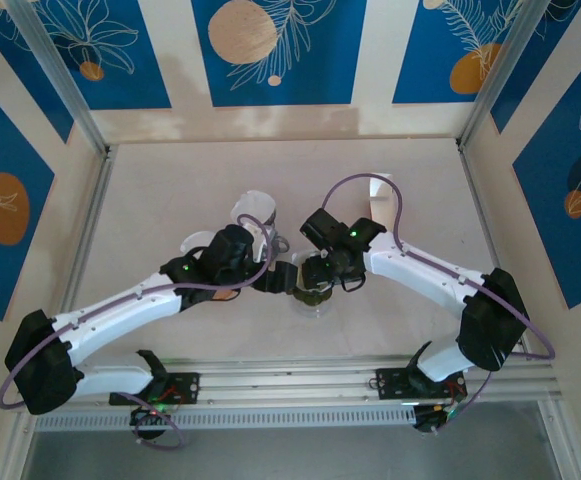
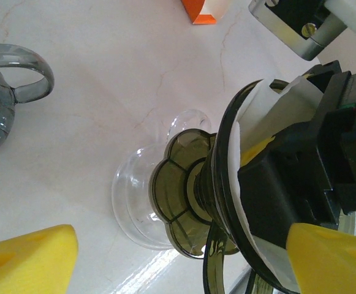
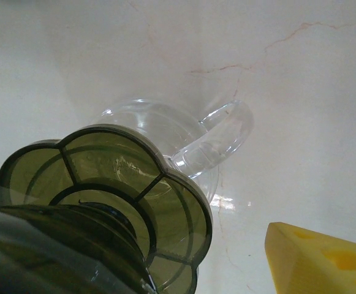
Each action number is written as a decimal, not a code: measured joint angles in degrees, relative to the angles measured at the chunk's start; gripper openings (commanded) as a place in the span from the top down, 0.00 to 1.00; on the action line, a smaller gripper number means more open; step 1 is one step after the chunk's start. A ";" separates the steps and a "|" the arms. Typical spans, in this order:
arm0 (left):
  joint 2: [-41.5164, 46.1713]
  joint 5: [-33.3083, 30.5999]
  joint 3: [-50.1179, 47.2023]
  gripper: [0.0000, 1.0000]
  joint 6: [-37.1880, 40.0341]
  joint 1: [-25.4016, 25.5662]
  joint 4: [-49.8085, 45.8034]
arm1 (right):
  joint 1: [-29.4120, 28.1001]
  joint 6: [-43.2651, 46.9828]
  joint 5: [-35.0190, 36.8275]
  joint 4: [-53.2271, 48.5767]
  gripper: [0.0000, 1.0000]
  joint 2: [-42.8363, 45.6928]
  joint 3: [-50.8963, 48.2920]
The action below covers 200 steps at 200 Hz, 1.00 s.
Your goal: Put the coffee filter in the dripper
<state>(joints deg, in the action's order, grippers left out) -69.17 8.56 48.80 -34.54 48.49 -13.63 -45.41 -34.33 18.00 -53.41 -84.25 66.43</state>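
Note:
The smoky olive dripper (image 2: 184, 190) stands on a clear glass server (image 2: 132, 196) in the middle of the table (image 1: 170, 190). Inside its cone lies the white coffee filter (image 2: 269, 104). My right gripper (image 1: 322, 272) reaches in from above: one yellow finger presses against the paper inside, the other finger (image 3: 318, 263) hangs outside, apart from the dripper (image 3: 104, 184). My left gripper (image 2: 181, 257) is open, its yellow fingers (image 2: 30, 257) spread wide on either side of the dripper. Both grippers meet over the dripper (image 1: 310, 292).
A grey glass pitcher (image 2: 0, 104) stands to the left of the server. An orange and white box (image 2: 205, 9) is further back. A white cup (image 1: 253, 210) and a white upright piece (image 1: 378, 195) stand behind the arms. The server's handle (image 3: 227, 131) sticks out sideways.

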 measured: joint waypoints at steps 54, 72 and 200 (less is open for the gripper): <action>-0.57 0.61 -0.02 0.38 -0.55 0.00 0.57 | 0.00 0.00 0.00 -0.02 0.26 0.00 0.00; -0.57 0.90 -0.02 0.39 -0.96 0.00 0.79 | 0.00 0.00 0.00 0.00 0.26 0.02 0.00; -0.57 1.07 -0.17 0.36 -0.98 0.00 0.81 | 0.37 0.20 3.65 -2.67 0.26 13.16 1.57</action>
<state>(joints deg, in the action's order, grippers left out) -69.73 9.63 48.62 -35.53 48.49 -12.82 -45.04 -34.13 21.65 -56.07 -71.09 68.01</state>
